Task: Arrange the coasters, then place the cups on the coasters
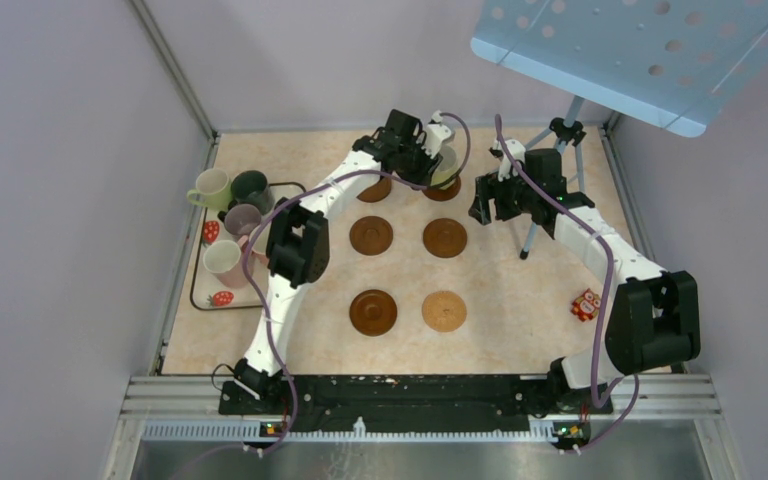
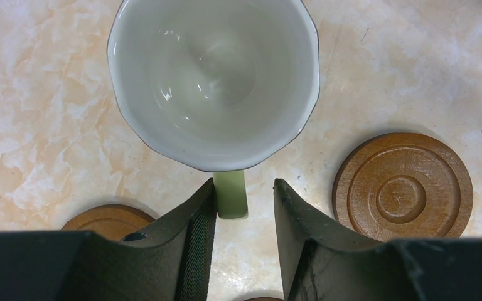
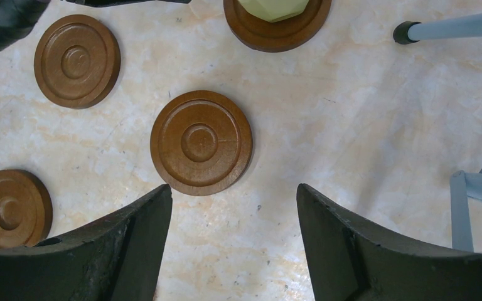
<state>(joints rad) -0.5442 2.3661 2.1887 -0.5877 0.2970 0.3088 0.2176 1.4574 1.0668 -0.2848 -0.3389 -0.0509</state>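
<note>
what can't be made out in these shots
Left wrist view: the coaster under the light green cup, covered by the cup.
Right wrist view: the cup's upper part, cut off by the top edge.
Top view: small red object, too small to make out its fine markings.

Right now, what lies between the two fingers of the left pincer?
The handle of the light green cup, seen in the left wrist view, with a gap on one side.

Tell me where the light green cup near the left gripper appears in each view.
Top external: light green cup in the far row, right column of coasters.
Left wrist: top centre, handle pointing at the left gripper.
Right wrist: top edge, cut off, standing on the far coaster.
Shared landmark: the brown coaster nearest that cup.
</note>
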